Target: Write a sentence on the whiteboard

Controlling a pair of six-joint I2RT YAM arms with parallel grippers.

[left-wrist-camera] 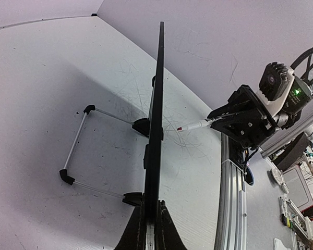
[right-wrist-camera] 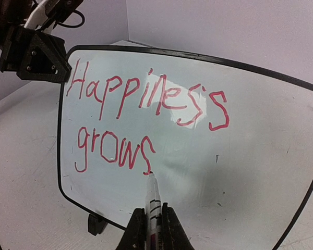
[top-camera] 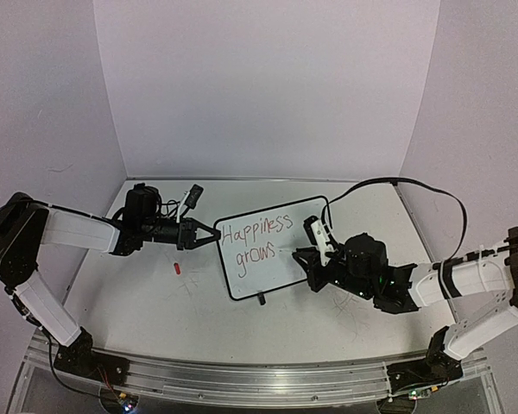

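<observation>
The whiteboard (top-camera: pixel 287 261) stands tilted on the table, and the sentence (top-camera: pixel 255 241) on it reads "Happiness grows" in red, in two lines. My left gripper (top-camera: pixel 212 235) is shut on the board's left edge. Seen from the left wrist, the whiteboard (left-wrist-camera: pixel 157 104) is edge-on between that gripper's (left-wrist-camera: pixel 151 204) jaws. My right gripper (top-camera: pixel 306 255) is shut on a white marker (top-camera: pixel 316 233). In the right wrist view the marker (right-wrist-camera: pixel 153 195) has its red tip just off the whiteboard (right-wrist-camera: pixel 250 172) at the foot of the last "s" of the sentence (right-wrist-camera: pixel 146 99), held by the right gripper (right-wrist-camera: pixel 153 209).
A small red marker cap (top-camera: pixel 177 268) lies on the table left of the board. The board's wire stand (left-wrist-camera: pixel 75 151) reaches out behind it. An aluminium rail (top-camera: pixel 242 379) runs along the near edge. Walls close in the back and both sides.
</observation>
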